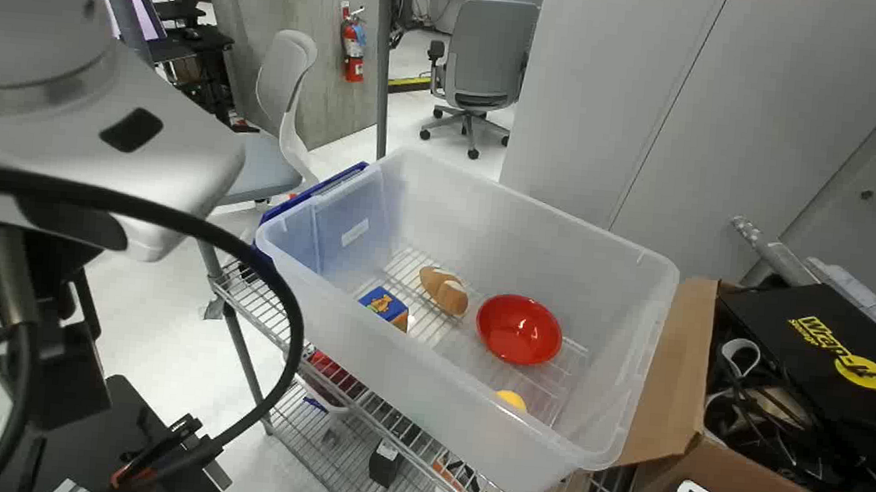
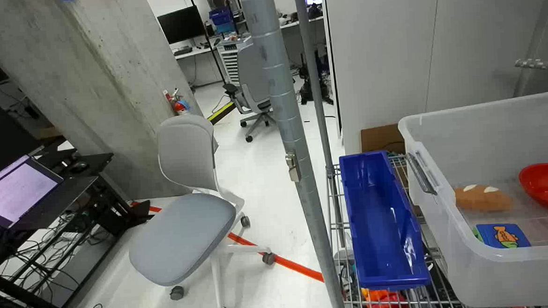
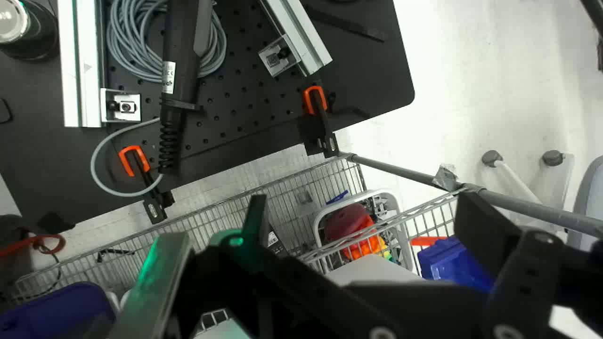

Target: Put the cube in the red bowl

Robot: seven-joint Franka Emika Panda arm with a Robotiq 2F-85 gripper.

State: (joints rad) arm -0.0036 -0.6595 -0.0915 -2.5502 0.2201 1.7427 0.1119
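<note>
Over the bin (image 1: 539, 246) I should bring my spread, empty claw (image 3: 339, 226) high. Inside, apart from the red bowl (image 1: 519, 329), near the loaf (image 1: 444, 290), sits what I take for the cube (image 1: 384, 305), blue-topped, probably best gripped squarely from straight above.

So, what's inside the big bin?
The bin holds a red bowl, a loaf, a block and a yellow thing. In an exterior view, the near wall covers the lower parts of the block and yellow thing, so those can't be seen.
</note>
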